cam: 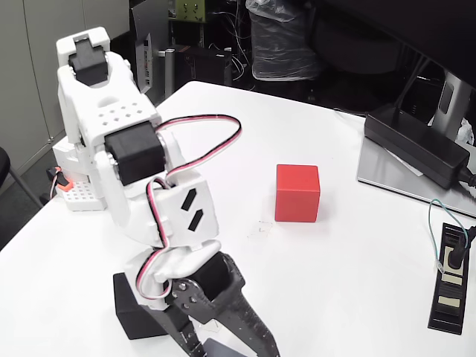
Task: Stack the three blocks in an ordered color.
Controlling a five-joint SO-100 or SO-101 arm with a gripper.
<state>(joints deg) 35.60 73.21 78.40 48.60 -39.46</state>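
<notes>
**benchbot:** Looking at the fixed view, the arm is folded over hard and the gripper [236, 343] is down at the bottom edge. The black block [134, 316] sits right behind it, tucked against the arm's left side as this camera sees it. There's a slate grey corner [221, 348] peeking out low between the fingers, probably the grey block.

**servo_sam:** So is it holding that one?

**benchbot:** Honestly can't tell. The fingertips run off the frame, so how wide the jaws are and whether they pinch anything is cut off. My guess is it's bent down that far because it's working on the grey one.

**servo_sam:** And the red?

**benchbot:** The red block [297, 193] is well away from the gripper, up and to the right on the white table [349, 297], sitting alone. Nothing's stacked yet. The power brick [416, 145] is off in the far right corner, out of the way.
</notes>
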